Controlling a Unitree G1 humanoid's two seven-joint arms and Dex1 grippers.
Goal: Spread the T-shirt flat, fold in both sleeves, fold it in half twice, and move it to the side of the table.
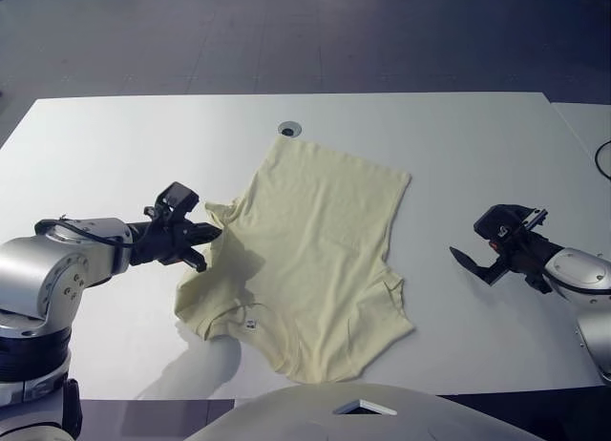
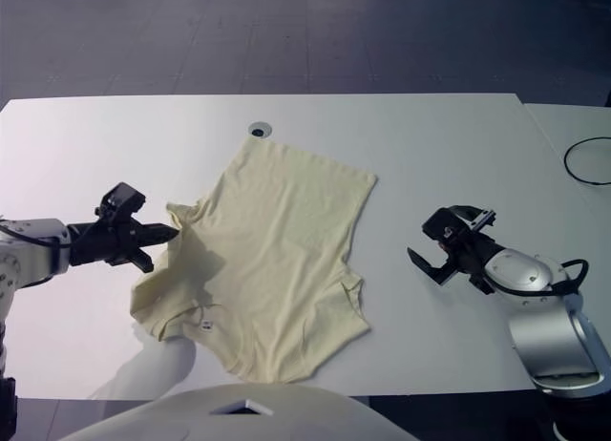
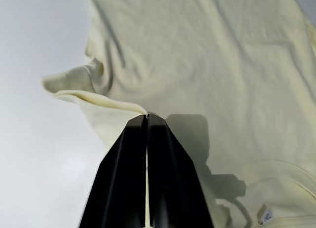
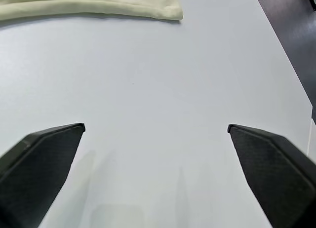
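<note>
A pale yellow T-shirt (image 1: 315,250) lies partly crumpled on the white table (image 1: 115,145), its collar and label towards the near edge and its hem towards the far side. My left gripper (image 1: 212,234) is shut on a fold of cloth at the shirt's left sleeve. In the left wrist view, the closed fingertips (image 3: 146,117) pinch that edge of the T-shirt (image 3: 207,60). My right gripper (image 1: 482,241) stands open above bare table, a short way right of the shirt and apart from it. Its open tips frame the table in the right wrist view, where the right gripper (image 4: 155,129) faces the T-shirt's edge (image 4: 98,6).
A round metal grommet (image 1: 289,129) sits in the table just beyond the shirt's far corner. A black cable loop (image 2: 587,160) lies on the adjoining surface at the far right. Bare table stretches to the left, right and far side of the shirt.
</note>
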